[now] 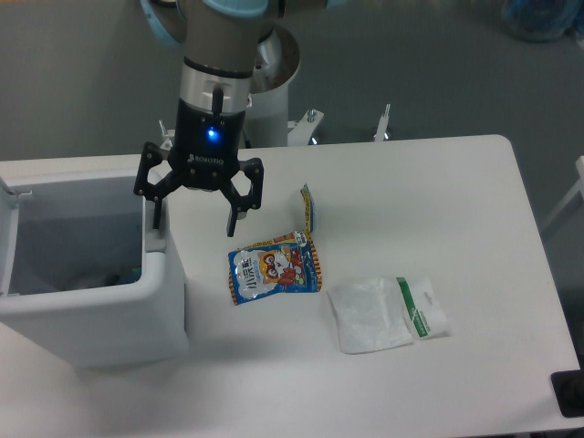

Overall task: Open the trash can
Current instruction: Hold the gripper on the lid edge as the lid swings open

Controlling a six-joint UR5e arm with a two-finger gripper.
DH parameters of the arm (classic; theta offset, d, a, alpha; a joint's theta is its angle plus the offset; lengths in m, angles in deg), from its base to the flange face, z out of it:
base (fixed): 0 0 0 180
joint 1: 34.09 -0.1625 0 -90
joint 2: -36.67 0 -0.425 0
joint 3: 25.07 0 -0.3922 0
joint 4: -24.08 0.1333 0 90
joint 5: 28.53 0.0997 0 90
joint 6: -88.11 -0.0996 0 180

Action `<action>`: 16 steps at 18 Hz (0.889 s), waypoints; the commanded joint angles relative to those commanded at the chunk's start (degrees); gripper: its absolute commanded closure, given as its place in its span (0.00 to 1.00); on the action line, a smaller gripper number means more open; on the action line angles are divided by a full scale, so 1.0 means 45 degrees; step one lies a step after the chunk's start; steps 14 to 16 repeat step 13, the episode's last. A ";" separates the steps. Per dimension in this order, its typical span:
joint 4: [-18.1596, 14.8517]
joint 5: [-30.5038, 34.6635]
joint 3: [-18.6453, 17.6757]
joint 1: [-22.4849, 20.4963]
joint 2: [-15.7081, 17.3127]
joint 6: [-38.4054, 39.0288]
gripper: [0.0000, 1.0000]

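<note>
The white trash can stands at the table's left, and its lid is swung up on edge at the far left, so the grey inside shows. A grey push-button tab sits on its right rim. My gripper hangs open over that rim. One finger is just above the tab and the other is over the table. Nothing is held between them.
A blue snack packet lies right of the bin, with a small blue-and-yellow packet behind it. A white pouch and a green-striped bag lie to the right. The table edge runs along the front and right.
</note>
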 joint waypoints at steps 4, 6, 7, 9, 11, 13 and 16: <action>-0.0058 0.0117 0.0449 -0.0839 0.0058 -0.0155 0.00; -0.0117 0.0505 0.0431 -0.1269 0.0078 -0.0816 0.00; -0.0117 0.1262 0.0296 -0.1503 0.0117 -0.1574 0.00; -0.0098 0.2494 0.0139 -0.1816 0.0078 -0.2728 0.00; -0.0117 0.3318 -0.0037 -0.2285 0.0097 -0.3804 0.00; -0.0195 0.3379 -0.0096 -0.2598 0.0078 -0.4470 0.00; -0.0195 0.3379 -0.0096 -0.2598 0.0078 -0.4470 0.00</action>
